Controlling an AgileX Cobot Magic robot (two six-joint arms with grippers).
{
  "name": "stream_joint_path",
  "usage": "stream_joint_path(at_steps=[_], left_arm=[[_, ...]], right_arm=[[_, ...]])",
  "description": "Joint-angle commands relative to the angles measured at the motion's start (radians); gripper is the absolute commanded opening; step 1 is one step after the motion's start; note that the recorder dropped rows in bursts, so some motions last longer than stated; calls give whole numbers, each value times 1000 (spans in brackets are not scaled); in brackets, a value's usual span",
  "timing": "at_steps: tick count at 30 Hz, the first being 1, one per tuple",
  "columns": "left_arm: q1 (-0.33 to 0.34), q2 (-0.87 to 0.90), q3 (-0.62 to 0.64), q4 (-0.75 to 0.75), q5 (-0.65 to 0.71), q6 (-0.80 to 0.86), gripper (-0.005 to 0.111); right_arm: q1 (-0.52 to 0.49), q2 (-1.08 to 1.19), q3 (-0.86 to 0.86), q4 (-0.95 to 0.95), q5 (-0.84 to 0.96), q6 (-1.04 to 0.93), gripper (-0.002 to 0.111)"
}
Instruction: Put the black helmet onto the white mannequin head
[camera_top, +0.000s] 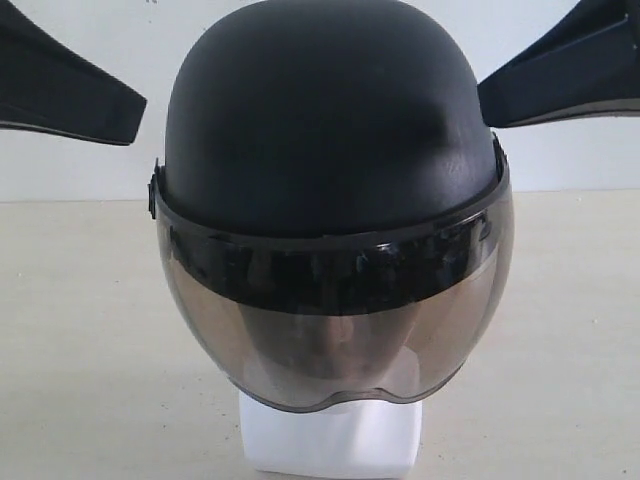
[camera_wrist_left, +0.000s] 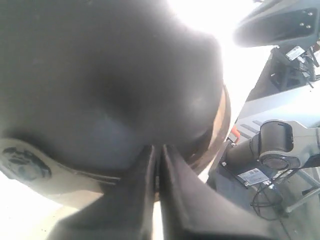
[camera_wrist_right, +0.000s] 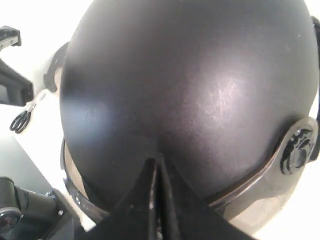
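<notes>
The black helmet (camera_top: 320, 120) sits on the white mannequin head, whose blocky neck base (camera_top: 330, 440) shows below the smoky visor (camera_top: 340, 320). The face is only a dim shape behind the visor. My left gripper (camera_top: 135, 115) is shut and hovers a short way off the helmet's upper left side. My right gripper (camera_top: 485, 105) is shut, its tip at the shell's upper right, and I cannot tell whether it touches. In the left wrist view the shut gripper (camera_wrist_left: 157, 150) points at the helmet (camera_wrist_left: 100, 75). In the right wrist view the shut gripper (camera_wrist_right: 157, 165) points at the helmet (camera_wrist_right: 190, 75).
The beige table (camera_top: 80, 350) spreads to both sides of the head, with a white wall behind it. A pair of scissors (camera_wrist_right: 20, 120) lies on the table beyond the helmet. An arm base (camera_wrist_left: 275, 145) with cables stands at the table's edge.
</notes>
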Motion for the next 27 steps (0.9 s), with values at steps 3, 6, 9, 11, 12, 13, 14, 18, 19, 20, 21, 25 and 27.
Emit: stream_joint_path(at_steps=[3, 6, 9, 11, 12, 13, 14, 18, 19, 20, 21, 25, 27], left_arm=[[-2, -57, -6, 31, -17, -60, 4], [-2, -85, -6, 52, -48, -70, 4], [-2, -119, -6, 82, -75, -86, 4], [-2, -145, -6, 100, -84, -102, 4], [-2, -156, -6, 102, -86, -109, 4], [-2, -172, -6, 104, -88, -115, 4], [-2, -188, -6, 104, -92, -115, 4], [-2, -256, 6, 104, -102, -115, 4], [-2, -270, 12, 106, -99, -115, 4], [-2, -288, 19, 106, -99, -115, 4], [-2, -305, 26, 101, -99, -115, 4], [-2, -356, 40, 71, -67, -115, 4], [-2, -374, 40, 71, -69, -115, 4]], right_arm=[[-6, -22, -4, -32, -18, 27, 0], [-6, -22, -4, -33, -21, 30, 0], [-6, -24, -4, -41, -21, 31, 0], [-6, -32, -4, -71, -21, 39, 0], [-6, -36, -4, -97, -21, 42, 0], [-6, -48, -4, -119, -25, 47, 0], [-6, -61, -4, -141, -33, 55, 0], [-6, -154, -4, -275, -71, 84, 0], [-6, -173, -4, -297, -67, 84, 0], [-6, -194, -4, -318, -51, 84, 0], [-6, -224, -4, -342, -30, 84, 0], [-6, -306, -4, -363, 35, 84, 0], [-6, -344, -4, -358, 50, 84, 0]])
